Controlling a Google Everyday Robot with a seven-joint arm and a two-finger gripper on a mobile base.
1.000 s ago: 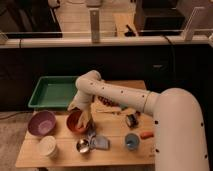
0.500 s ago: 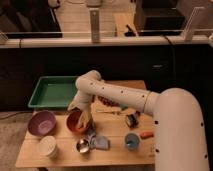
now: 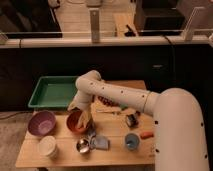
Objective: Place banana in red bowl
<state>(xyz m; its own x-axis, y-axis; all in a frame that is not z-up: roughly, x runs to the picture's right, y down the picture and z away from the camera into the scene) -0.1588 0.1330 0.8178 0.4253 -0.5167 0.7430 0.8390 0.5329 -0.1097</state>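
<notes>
The robot's white arm (image 3: pixel 125 97) reaches from the bulky shoulder segment at the lower right across to the left, rising slightly to a rounded elbow joint (image 3: pixel 89 82) near the middle of the view. From there the forearm bends sharply downward. The gripper (image 3: pixel 83 118) hangs at its end, pointing down, low and left of centre, below the elbow.
</notes>
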